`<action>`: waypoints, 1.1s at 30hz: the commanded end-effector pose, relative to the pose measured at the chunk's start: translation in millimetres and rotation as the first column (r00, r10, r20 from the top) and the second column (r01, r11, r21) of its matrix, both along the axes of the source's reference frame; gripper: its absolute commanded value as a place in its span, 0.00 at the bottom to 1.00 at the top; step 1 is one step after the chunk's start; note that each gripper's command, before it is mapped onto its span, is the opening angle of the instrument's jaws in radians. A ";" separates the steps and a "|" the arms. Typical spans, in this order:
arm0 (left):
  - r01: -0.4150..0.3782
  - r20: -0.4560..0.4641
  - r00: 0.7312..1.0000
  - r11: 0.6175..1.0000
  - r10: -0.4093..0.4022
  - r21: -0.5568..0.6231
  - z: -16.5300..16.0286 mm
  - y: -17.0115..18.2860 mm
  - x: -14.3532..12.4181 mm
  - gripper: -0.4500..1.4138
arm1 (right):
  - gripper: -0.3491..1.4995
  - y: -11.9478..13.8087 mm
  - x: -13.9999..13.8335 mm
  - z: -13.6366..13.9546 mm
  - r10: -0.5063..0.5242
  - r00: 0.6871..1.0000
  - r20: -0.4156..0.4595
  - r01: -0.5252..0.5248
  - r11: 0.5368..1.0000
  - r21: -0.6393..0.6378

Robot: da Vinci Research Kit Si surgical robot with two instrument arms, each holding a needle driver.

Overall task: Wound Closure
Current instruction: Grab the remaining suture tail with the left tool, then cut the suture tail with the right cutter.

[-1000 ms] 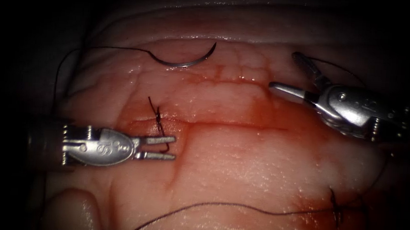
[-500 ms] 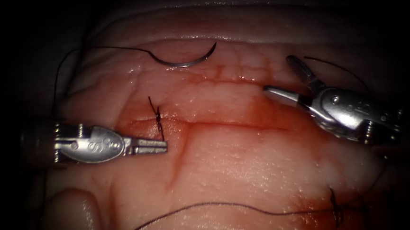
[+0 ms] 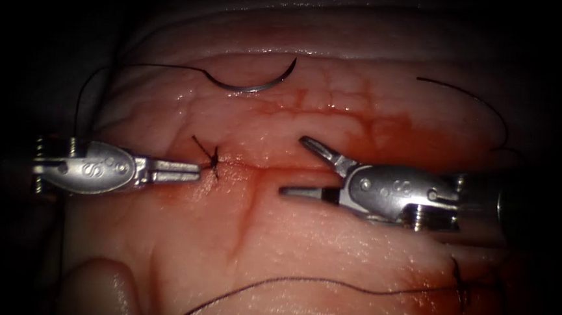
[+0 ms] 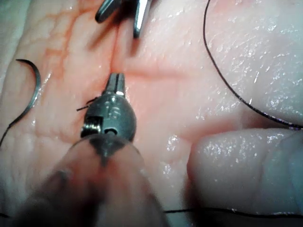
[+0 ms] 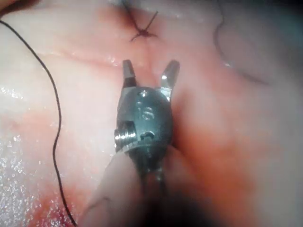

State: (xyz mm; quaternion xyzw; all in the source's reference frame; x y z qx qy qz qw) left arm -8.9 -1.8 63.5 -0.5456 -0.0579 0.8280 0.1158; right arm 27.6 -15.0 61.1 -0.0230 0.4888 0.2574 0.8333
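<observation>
The left gripper (image 3: 192, 170) is pressed together on the short thread end of the knot (image 3: 214, 161) that sits on the cut (image 3: 306, 171) in the tissue (image 3: 328, 238). One second ago this gripper was spread apart and lay lower, below the knot; now it has moved up to the knot's left side and pinches the thread there. In the left wrist view the left gripper (image 4: 115, 81) looks closed too. The right gripper (image 3: 293, 166) is spread wide and holds nothing. Earlier it was far off to the right of the knot and higher up; now it has come down to the cut, just right of the knot, with its tips pointing at it. In the right wrist view the right gripper (image 5: 150, 70) is open with the knot (image 5: 143, 33) just ahead of it. The needle (image 3: 256, 83) has not moved. It lies loose on top of the tissue, well above the knot, not in the tissue and not held. Its thread (image 3: 137, 65) runs off to the left. Red fluid (image 3: 386, 135) lies around the cut. Another stitch (image 3: 460, 285) sits far to the lower right of the knot.
</observation>
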 end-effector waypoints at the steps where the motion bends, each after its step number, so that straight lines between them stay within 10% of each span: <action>1: 0.000 0.002 1.000 1.000 0.000 0.001 0.5 -0.2 -0.6 0.00 | 0.80 -0.2 1.3 0.4 0.001 1.000 -0.004 -0.001 1.000 -0.006; 33: -0.004 0.005 1.000 1.000 0.004 -0.005 0.4 -0.7 -1.1 0.00 | 0.79 0.5 12.1 1.8 0.004 0.996 -0.092 -0.024 0.974 -0.223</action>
